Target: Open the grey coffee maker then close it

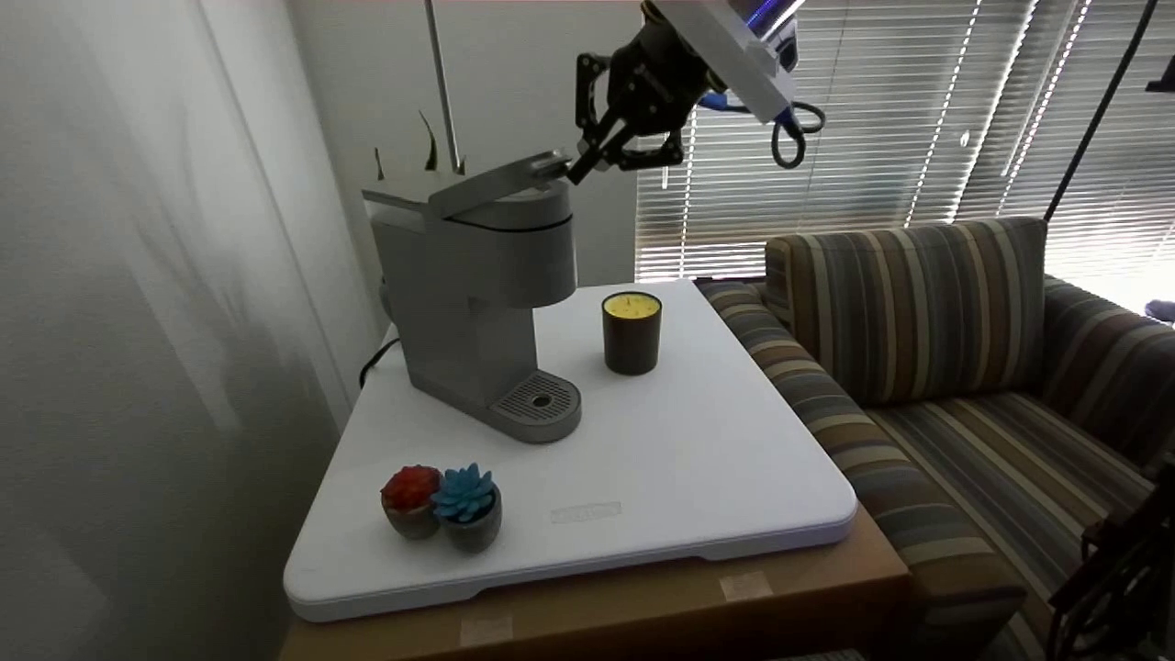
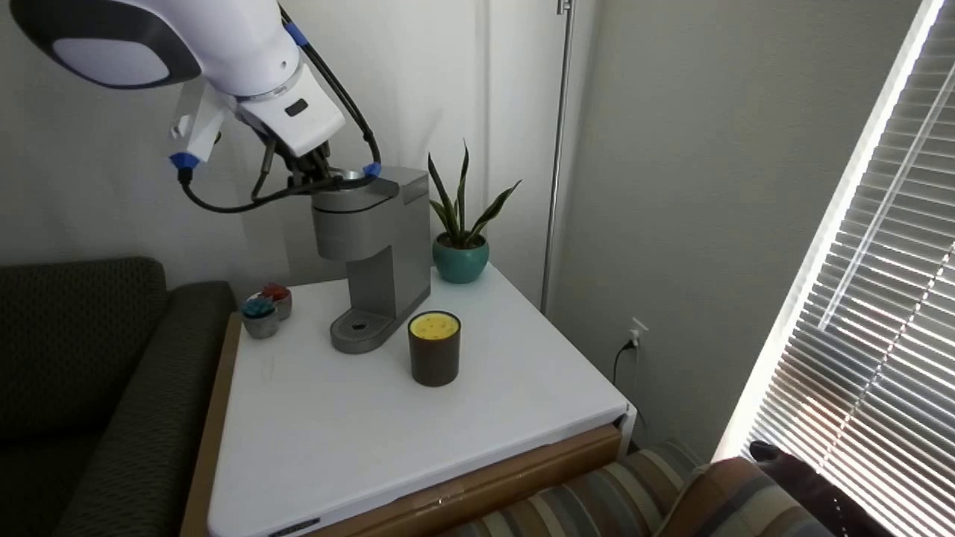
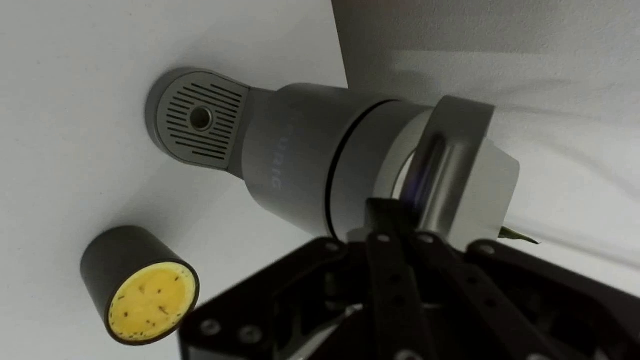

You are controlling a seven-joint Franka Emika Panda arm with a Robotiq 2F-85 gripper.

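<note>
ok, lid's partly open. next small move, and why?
I'd probably ease the fingers up slightly to swing the lid wider: it stands only partway up on the grey coffee maker, and the fingers are right at its front edge. Can't tell if they're hooked under.

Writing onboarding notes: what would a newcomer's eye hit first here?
Likely the tall grey coffee maker on the white tabletop, its lid tipped up at the front, with the robot's black hand right at that edge. Next, the yellow-topped dark jar beside the machine's drip base. Then the potted red succulent and blue succulent, side by side near the tabletop's edge.
</note>
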